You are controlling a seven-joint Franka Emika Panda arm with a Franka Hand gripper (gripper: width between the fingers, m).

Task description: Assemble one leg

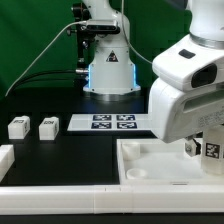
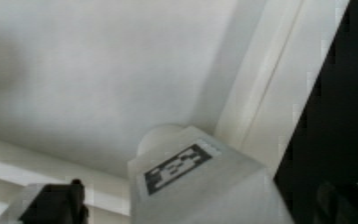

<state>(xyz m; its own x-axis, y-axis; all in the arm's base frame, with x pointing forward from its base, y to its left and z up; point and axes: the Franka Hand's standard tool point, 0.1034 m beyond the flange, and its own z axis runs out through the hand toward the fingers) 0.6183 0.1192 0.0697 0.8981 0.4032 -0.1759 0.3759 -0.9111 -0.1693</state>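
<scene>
Even, bright light with soft shadows; the wrist view is blurred close-up, the exterior view slightly grainy.

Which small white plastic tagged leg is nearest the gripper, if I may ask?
The leg on the large white tray, under the gripper; two others stand apart at the exterior view's left.

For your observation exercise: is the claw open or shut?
Open: the claw has its fingers wide apart, the leg between them ungripped.

Exterior view low across table (image 1: 60,150), facing arm (image 1: 190,85), wrist view close above tray (image 2: 87,80), shared leg (image 2: 185,165)
</scene>
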